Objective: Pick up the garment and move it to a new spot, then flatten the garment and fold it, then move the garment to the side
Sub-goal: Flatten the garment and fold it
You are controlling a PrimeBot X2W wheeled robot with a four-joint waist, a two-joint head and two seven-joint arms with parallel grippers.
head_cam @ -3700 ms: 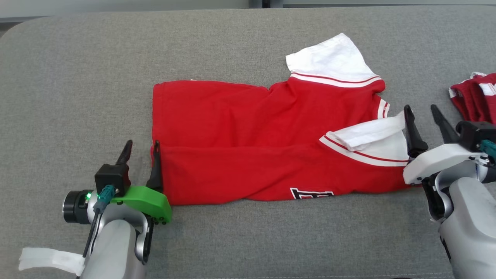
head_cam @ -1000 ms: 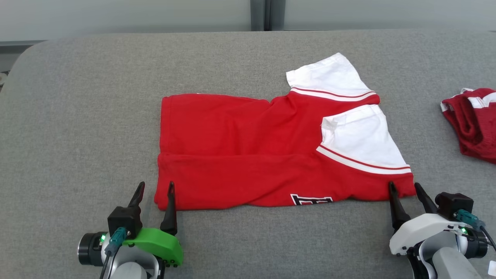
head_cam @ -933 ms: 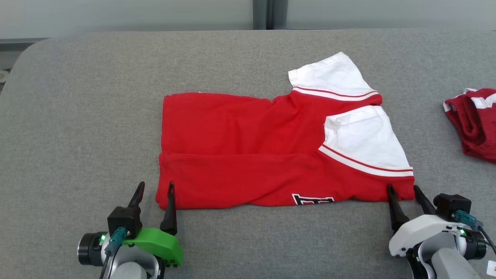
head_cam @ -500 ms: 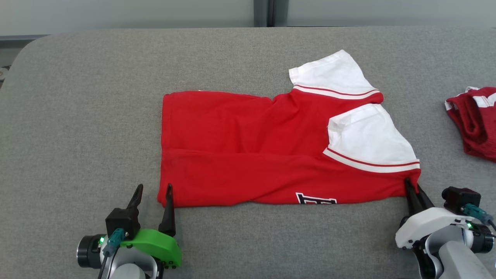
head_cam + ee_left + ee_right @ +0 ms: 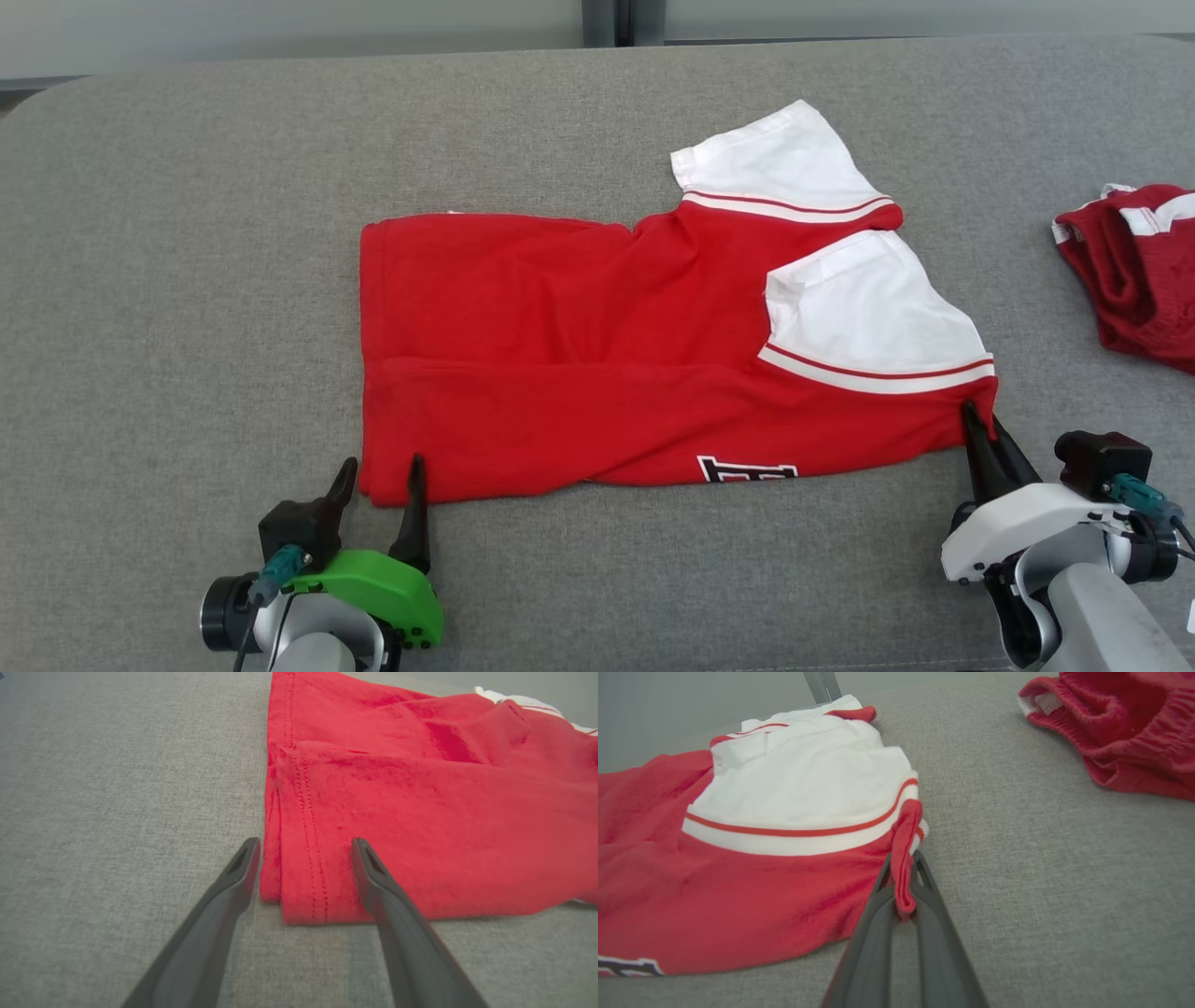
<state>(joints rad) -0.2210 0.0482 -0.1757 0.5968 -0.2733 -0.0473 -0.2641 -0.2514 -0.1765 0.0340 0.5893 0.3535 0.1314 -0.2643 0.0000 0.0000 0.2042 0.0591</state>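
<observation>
while the right claw (image 5: 977, 417) pinches the garment (image 5: 579, 327), the left claw (image 5: 383, 464) lies spread.

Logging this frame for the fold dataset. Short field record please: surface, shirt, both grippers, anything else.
surface: grey fabric table
shirt: red with white sleeves, lying flat, near edge folded over
left gripper: open, fingers straddling the shirt's near left corner
right gripper: shut on the shirt's near right corner, cloth pinched between the fingers
other: dark red garment bunched at far right, apart from the shirt
</observation>
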